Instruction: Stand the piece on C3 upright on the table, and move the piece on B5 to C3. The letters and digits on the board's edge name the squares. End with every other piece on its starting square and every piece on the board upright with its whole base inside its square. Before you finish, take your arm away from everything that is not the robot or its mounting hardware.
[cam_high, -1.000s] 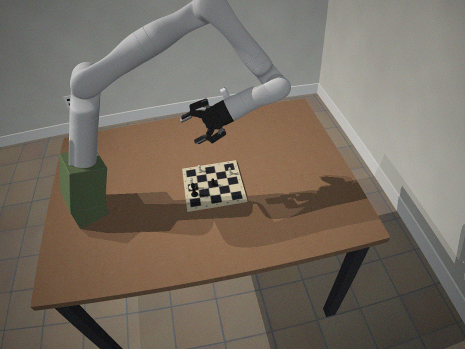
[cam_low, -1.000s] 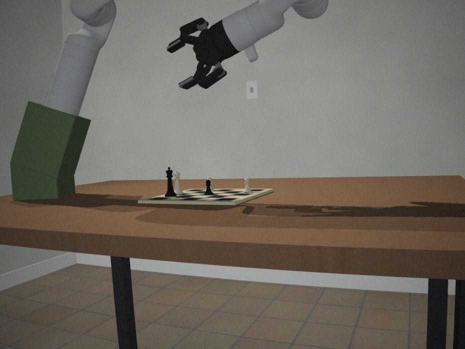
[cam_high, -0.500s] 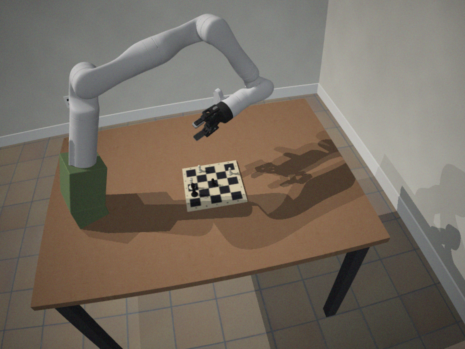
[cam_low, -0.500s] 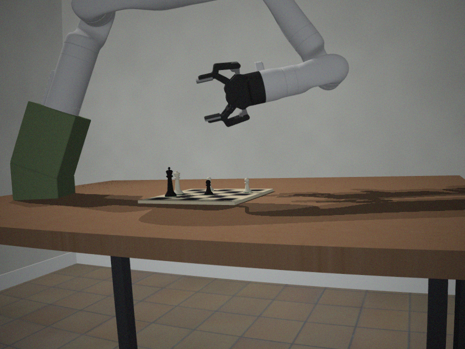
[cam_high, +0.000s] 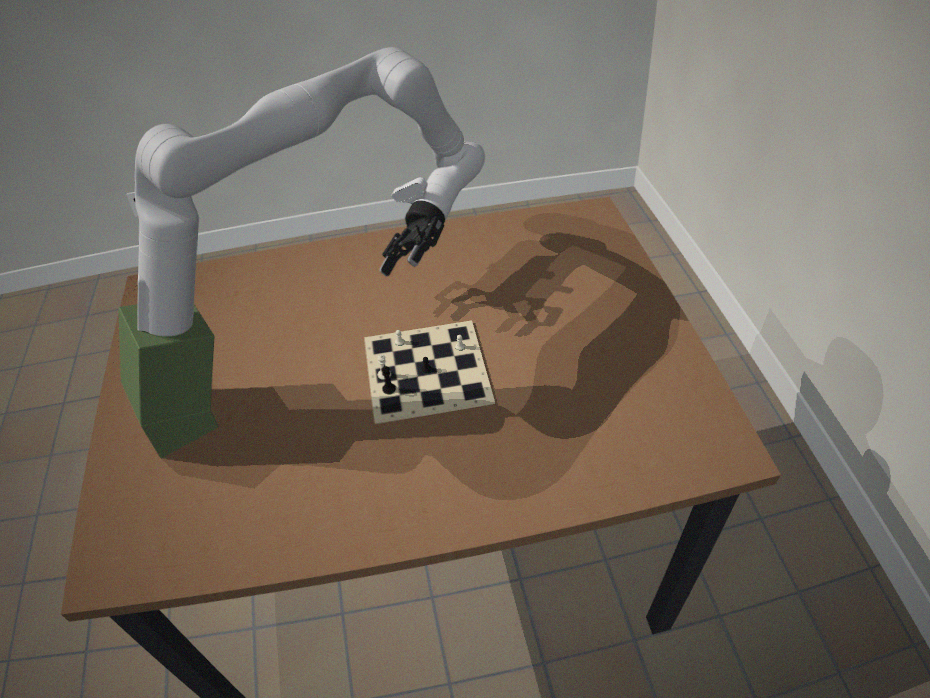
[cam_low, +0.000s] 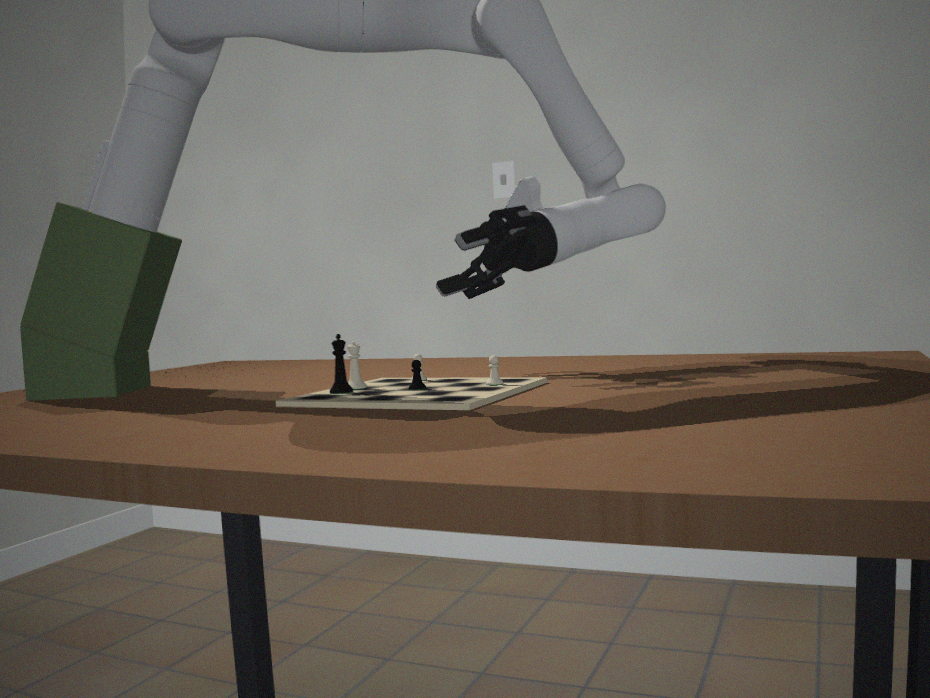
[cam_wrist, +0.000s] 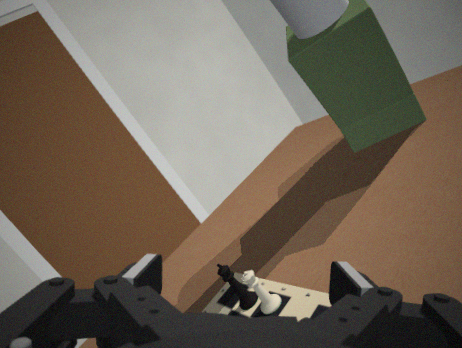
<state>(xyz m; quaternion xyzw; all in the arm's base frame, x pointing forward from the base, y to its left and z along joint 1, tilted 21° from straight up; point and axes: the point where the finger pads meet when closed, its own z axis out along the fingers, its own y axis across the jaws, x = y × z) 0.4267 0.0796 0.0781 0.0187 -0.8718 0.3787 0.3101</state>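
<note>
The small chessboard (cam_high: 431, 372) lies in the middle of the table. A black pawn (cam_high: 427, 365) stands upright on its centre square. One white pawn (cam_high: 399, 335) stands on the far edge row and another white pawn (cam_high: 461, 344) near the far right corner. A black king (cam_high: 388, 381) and a white queen (cam_high: 383, 365) stand at the left edge; both show in the wrist view, the king (cam_wrist: 235, 288) beside the queen (cam_wrist: 263, 296). I cannot read the square labels. My gripper (cam_high: 398, 262) (cam_low: 452, 262) is open and empty, high above the table behind the board (cam_low: 411, 390), pointing down at a slant.
The arm's green base block (cam_high: 166, 375) stands on the table's left side. The room walls close off the back and the right. The table edges are far from the board.
</note>
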